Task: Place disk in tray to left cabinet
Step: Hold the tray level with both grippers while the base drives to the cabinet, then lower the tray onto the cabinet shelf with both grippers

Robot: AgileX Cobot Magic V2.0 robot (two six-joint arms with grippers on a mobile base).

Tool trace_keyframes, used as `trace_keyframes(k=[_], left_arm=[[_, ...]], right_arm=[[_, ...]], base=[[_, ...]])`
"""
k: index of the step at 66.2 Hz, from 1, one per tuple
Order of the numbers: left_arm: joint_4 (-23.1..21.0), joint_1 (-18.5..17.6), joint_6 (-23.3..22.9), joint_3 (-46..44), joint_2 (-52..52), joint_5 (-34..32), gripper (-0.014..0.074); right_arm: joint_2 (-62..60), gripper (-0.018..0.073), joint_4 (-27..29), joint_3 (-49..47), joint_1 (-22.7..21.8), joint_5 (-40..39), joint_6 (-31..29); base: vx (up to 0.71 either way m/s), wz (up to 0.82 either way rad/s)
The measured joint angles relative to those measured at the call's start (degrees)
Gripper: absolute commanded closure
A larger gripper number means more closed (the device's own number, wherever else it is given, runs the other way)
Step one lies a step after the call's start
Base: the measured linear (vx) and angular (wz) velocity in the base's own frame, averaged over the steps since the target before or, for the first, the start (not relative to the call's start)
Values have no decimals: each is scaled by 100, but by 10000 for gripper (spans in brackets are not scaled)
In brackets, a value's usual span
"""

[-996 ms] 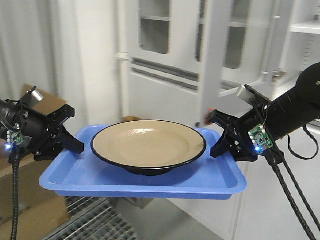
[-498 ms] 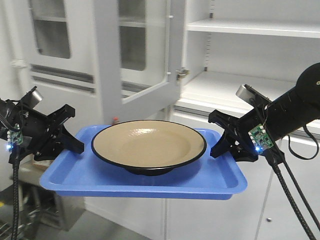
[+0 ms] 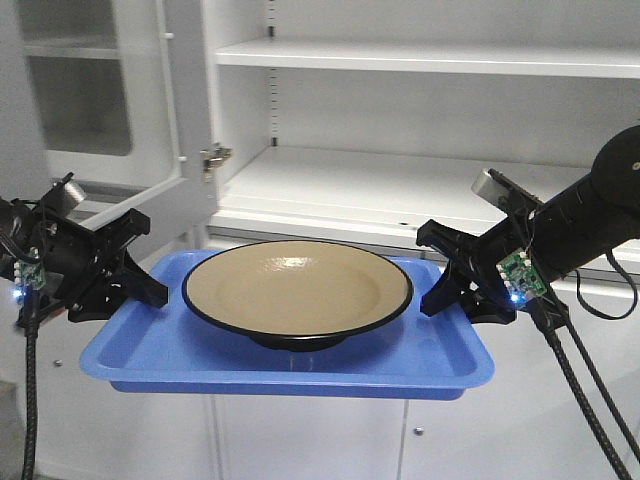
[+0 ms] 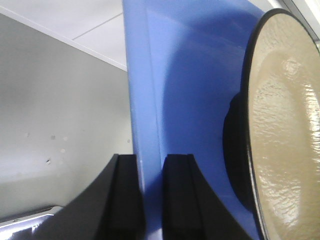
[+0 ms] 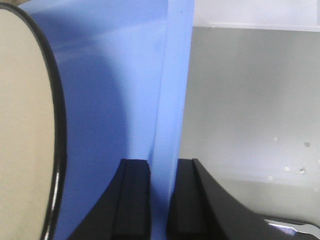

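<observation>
Between left gripper (image 3: 148, 283) and right gripper (image 3: 432, 280), each clamped on an end rim, tray (image 3: 290, 372) spans sideways, disk (image 3: 297, 287) face-up.

This looks like a lab or institutional storeroom rather than a home. Beyond the two grippers, straight ahead of them, stands a pale grey cabinet (image 3: 420, 190) with wide, flat, bare shelves and slotted adjustment strips running up its back wall. Up and to the left of the left gripper (image 3: 140, 262), a glass-paned door (image 3: 95, 100) hangs open on a metal hinge (image 3: 212, 157), the sort fitted to specimen or supply cabinets. Below the grippers, plain white lower doors (image 3: 330, 440) with small round knobs close off the base. All surfaces are uniform grey-white, under flat, even lighting. Both wrist views show the blue tray and the disk's rim beside the fingers, with blank grey beyond.
</observation>
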Motion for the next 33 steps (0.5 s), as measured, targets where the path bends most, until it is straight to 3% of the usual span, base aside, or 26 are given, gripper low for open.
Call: trace_keyframes(k=[33], left_arm=[[0, 0, 0, 0, 0, 0, 596]], right_arm=[[0, 563, 0, 0, 0, 5, 0]], base=[[14, -32]])
